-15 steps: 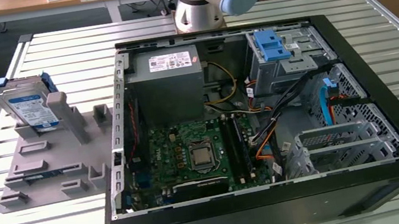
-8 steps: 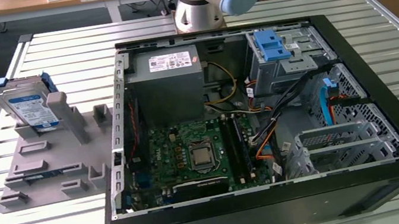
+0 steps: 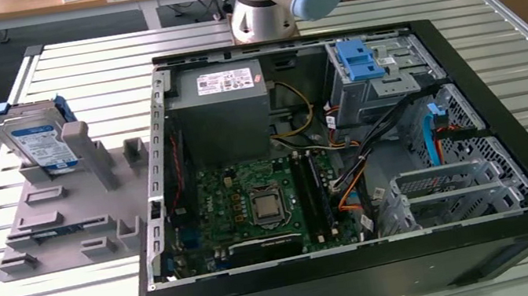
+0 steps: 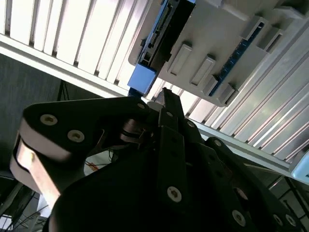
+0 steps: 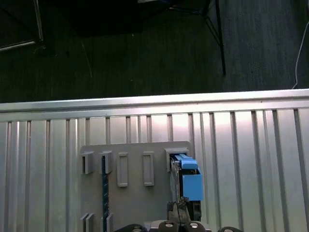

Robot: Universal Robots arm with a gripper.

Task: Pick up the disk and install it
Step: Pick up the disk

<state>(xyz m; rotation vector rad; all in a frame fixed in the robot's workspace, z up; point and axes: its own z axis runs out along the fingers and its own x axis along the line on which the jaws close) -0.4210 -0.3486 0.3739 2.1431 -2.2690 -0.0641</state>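
Observation:
The disk, a silver drive with a white-and-blue label in a blue carrier, stands on edge in the grey slotted holder on the exterior view's left. In both wrist views I see it edge-on: the disk and its blue carrier end sit in the holder. My gripper hangs a short way off from the carrier end, fingers together with nothing between them. Its tips show beside the disk, apart from it.
An open computer case lies on the slatted metal table, with a grey power-supply box, a motherboard, a blue latch on the drive bay and a metal cage. The arm's base stands behind the case.

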